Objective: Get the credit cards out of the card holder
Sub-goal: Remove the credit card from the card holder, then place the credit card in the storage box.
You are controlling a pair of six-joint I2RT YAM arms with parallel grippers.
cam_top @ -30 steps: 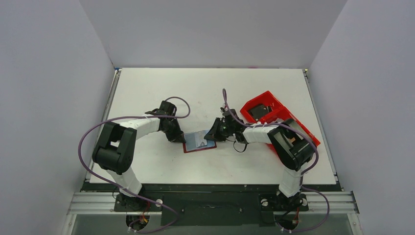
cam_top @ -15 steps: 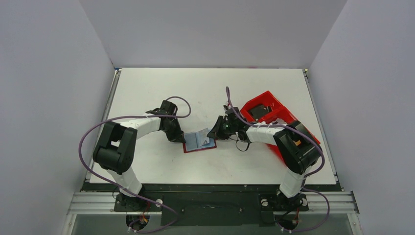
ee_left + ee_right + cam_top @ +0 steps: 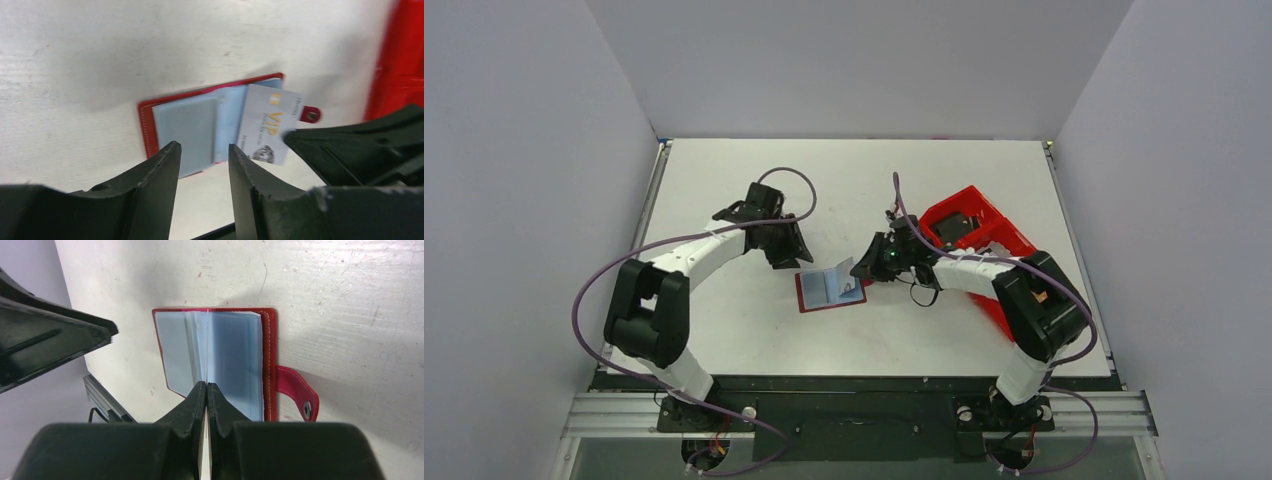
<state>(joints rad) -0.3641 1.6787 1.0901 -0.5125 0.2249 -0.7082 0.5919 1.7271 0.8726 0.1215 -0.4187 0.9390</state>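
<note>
Dark-red folding card holder (image 3: 185,125) released, left gripper (image 3: 204,150) spread, backed far-left; pale gold-lettered credit card (image 3: 267,127) pinched by right gripper (image 3: 206,386), nearly out.

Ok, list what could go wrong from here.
1. The left gripper stands open, clear of the card holder, so nothing pins it; if the VIP card snags a sleeve, the holder may drag along.
2. The right gripper pinches that card only near one edge; it could twist or slip.

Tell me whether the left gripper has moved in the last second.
Yes. The left gripper has pulled back off the card holder's left edge, toward the table's far edge, and its jaws have opened.
</note>
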